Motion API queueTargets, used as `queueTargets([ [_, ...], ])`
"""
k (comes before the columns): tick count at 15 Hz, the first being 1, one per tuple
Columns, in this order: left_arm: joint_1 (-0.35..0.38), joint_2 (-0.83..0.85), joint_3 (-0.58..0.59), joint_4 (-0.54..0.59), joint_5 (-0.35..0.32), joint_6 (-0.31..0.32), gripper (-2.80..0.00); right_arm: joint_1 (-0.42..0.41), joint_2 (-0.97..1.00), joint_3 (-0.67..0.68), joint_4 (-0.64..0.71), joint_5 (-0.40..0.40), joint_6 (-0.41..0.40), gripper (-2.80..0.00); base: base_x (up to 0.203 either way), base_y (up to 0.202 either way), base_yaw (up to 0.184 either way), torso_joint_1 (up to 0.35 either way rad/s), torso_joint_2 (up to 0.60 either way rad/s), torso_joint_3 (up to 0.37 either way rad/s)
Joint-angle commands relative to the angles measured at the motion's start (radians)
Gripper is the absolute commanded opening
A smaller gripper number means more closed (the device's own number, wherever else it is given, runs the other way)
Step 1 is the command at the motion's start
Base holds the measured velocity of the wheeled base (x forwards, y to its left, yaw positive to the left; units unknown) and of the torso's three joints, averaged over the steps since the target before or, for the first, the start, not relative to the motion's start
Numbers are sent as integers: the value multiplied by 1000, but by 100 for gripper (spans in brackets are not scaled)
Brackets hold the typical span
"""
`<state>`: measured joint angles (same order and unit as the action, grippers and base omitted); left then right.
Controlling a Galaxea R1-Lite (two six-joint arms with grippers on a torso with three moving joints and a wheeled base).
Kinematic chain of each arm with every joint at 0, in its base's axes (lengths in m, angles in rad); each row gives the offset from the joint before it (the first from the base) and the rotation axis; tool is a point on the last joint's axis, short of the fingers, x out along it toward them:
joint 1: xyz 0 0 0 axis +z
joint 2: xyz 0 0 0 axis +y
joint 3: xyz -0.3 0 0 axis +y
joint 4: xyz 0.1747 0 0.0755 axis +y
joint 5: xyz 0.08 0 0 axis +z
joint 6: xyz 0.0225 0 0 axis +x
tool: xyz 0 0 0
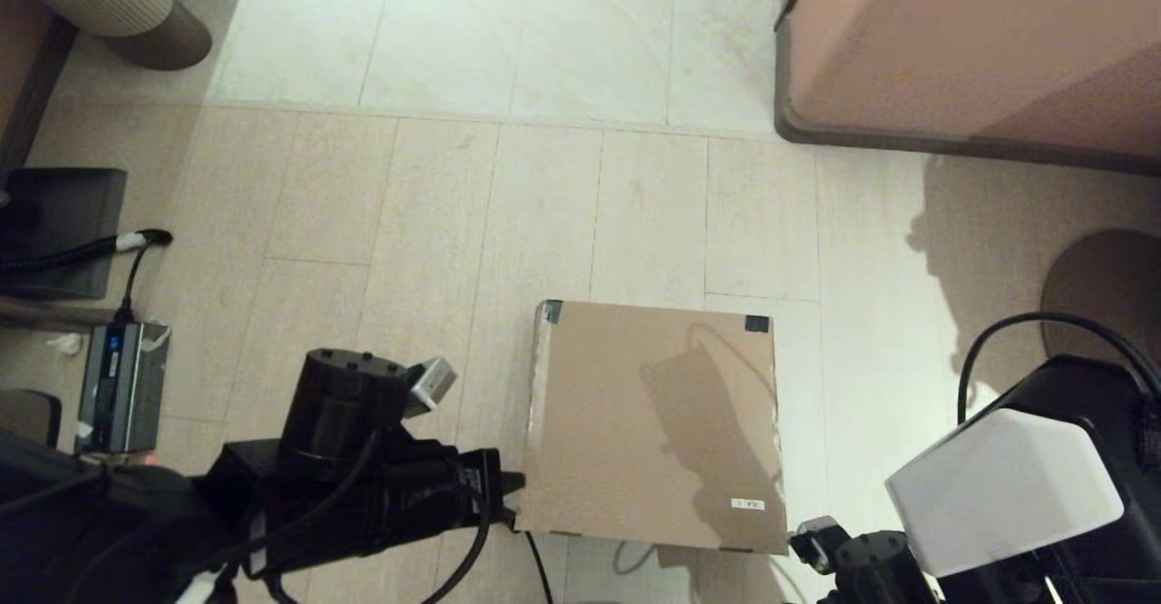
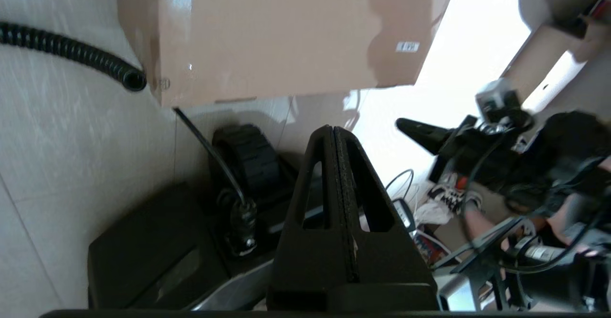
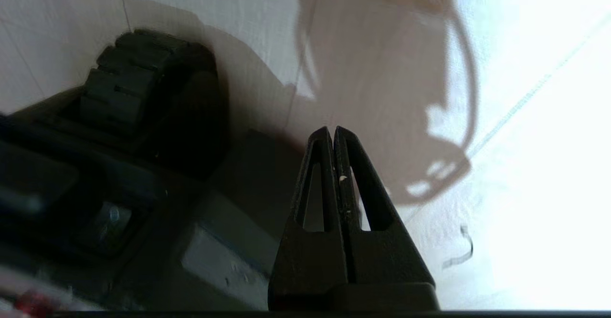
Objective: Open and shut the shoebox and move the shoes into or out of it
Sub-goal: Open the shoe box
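Left tool [image 2: 334,129]: fingers pressed together, nothing held. Shoebox [image 2: 286,31], lid down, lies on the floor beyond it at twelve o'clock. Black corrugated hose [image 2: 71,53] ends beside the box's corner.

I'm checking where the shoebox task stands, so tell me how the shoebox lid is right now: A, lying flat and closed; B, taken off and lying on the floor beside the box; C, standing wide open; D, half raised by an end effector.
A: the shoebox shows only its flat brown lid from above, taped corners down, with no shoes or interior visible.
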<state>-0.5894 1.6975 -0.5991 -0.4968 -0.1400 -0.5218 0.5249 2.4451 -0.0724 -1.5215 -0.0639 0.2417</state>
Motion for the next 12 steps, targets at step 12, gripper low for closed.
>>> queueTargets([
  [12,59,-22,-19,-8,-1,-8,-280,38,67,-308,-2,-138,-33,-280,0,0,0,0,0,0],
])
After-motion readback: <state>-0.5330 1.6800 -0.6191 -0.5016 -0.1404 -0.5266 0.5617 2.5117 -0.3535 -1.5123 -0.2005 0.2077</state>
